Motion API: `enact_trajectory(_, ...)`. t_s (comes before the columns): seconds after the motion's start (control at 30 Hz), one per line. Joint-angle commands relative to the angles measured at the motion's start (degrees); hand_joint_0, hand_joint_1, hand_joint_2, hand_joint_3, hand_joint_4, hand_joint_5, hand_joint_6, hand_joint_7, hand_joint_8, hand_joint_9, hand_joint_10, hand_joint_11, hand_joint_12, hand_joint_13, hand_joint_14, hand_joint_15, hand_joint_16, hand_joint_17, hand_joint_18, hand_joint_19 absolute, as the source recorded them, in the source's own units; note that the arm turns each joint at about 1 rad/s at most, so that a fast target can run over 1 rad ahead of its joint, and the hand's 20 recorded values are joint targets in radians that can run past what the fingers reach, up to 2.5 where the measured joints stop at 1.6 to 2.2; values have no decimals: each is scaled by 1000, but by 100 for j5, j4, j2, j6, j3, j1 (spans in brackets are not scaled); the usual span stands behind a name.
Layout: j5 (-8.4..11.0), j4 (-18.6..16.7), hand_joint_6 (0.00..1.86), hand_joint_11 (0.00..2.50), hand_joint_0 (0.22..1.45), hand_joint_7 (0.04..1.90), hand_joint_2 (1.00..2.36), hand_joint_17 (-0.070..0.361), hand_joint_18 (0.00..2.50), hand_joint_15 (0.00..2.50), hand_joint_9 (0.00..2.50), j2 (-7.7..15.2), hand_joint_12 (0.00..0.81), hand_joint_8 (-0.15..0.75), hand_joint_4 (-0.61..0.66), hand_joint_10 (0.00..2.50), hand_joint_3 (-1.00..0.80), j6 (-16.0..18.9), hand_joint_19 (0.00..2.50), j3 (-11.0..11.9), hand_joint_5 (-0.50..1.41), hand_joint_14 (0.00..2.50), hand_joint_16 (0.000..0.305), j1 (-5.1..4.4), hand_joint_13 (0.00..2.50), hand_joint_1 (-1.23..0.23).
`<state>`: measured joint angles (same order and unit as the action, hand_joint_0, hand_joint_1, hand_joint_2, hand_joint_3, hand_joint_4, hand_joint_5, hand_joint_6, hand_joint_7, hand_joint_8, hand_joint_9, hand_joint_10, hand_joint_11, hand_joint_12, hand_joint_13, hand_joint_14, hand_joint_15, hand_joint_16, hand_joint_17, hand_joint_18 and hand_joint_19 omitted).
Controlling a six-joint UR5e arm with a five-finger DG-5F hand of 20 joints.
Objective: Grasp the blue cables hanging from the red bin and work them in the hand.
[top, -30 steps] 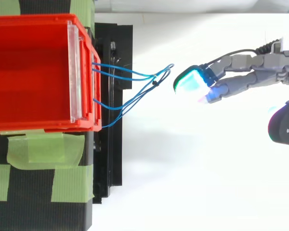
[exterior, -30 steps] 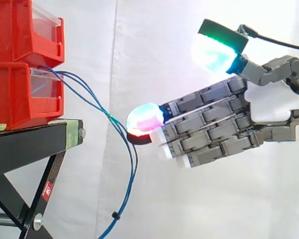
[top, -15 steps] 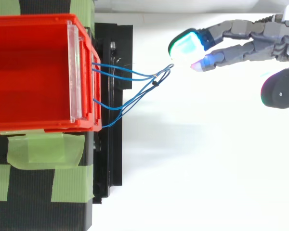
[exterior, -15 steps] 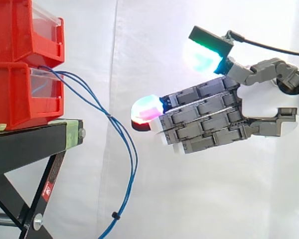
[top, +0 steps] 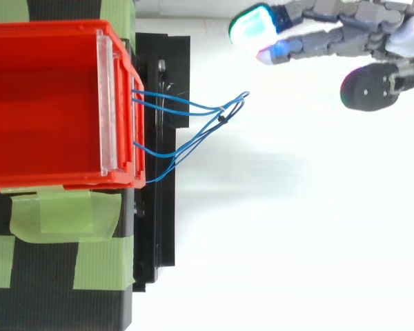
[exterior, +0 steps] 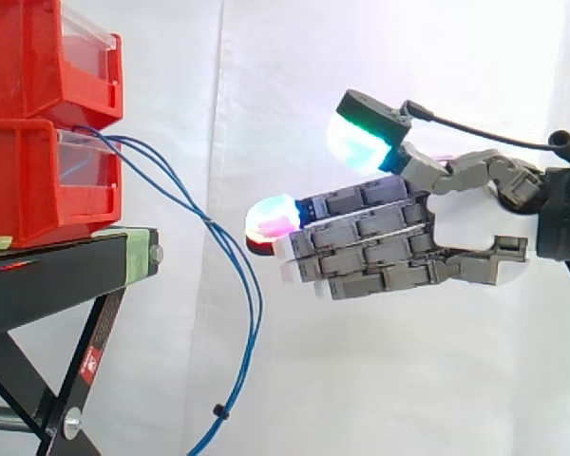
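Hand [exterior: 465,223] is spread w/ fingers straight, holding nothing, near but clear of the blue cables [top: 221,110] drooping off the front of the red bin [exterior: 38,180]; they look thin, light, floppy, prob. slippery; I'd pinch where strands bunch

**No legible text**

Side view: small red sticker [exterior: 89,362] w/ white marks on a leg of the black stand [exterior: 47,275]; print too small to read. Clear front panels [exterior: 87,160] on the red bins [exterior: 19,180]: no lettering can be made out.
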<state>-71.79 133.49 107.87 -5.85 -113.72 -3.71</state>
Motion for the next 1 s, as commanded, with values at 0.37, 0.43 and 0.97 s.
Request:
enact_trajectory(0.37, 324, -711, 6, 62, 864, 665, 1005, 82, 171, 137, 453, 594, 315, 327, 285, 0, -870, 66, 13, 17, -113, 3, 36, -86, 307, -546)
enact_trajectory(0.43, 324, -781, 6, 55, 864, 664, 1005, 82, 169, 130, 454, 594, 315, 326, 283, 0, -869, 49, 20, 8, -113, 4, 36, -95, 307, -546)
enact_trajectory(0.97, 728, -974, 5, 77, 864, 666, 1006, 82, 174, 137, 463, 603, 316, 327, 284, 0, -866, -215, 19, 8, -111, 3, 36, -341, 311, -546)
